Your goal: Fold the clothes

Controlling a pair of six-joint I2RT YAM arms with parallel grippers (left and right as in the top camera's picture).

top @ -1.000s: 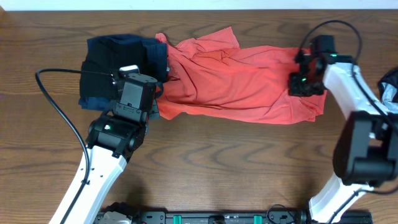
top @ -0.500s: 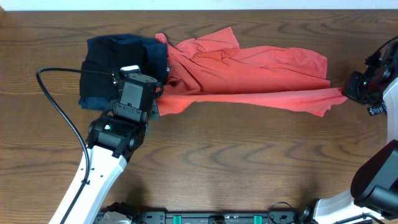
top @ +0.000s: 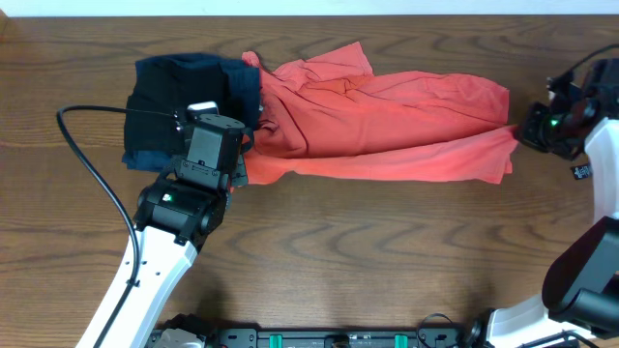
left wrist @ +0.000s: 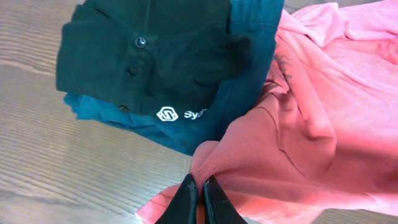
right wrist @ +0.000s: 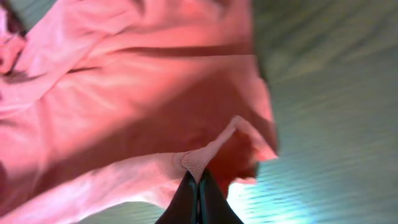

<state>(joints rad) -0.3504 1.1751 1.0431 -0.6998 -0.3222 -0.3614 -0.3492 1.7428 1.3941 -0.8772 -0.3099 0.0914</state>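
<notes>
The clothes, a coral-red T-shirt [top: 387,130], lie stretched across the table from a dark pile at the left to the right side. My left gripper [left wrist: 199,180] is shut on the shirt's near-left hem [left wrist: 230,168], next to the dark pile. My right gripper [right wrist: 198,177] is shut on a pinched fold of the shirt's right edge [right wrist: 208,155] and holds it off the table. In the overhead view the right gripper [top: 527,130] sits just past the shirt's right corner. White lettering shows on the dark pile.
A folded black garment with a small white logo [left wrist: 149,62] lies on a folded navy-blue one [left wrist: 249,93] at the back left, beside the shirt's left end. Bare wood table [top: 368,251] spreads in front. A black cable [top: 87,164] loops by the left arm.
My right gripper pulled the shirt's right edge out to the right, stretching it, then came back slightly left and toward the far side. The left gripper stayed put.
</notes>
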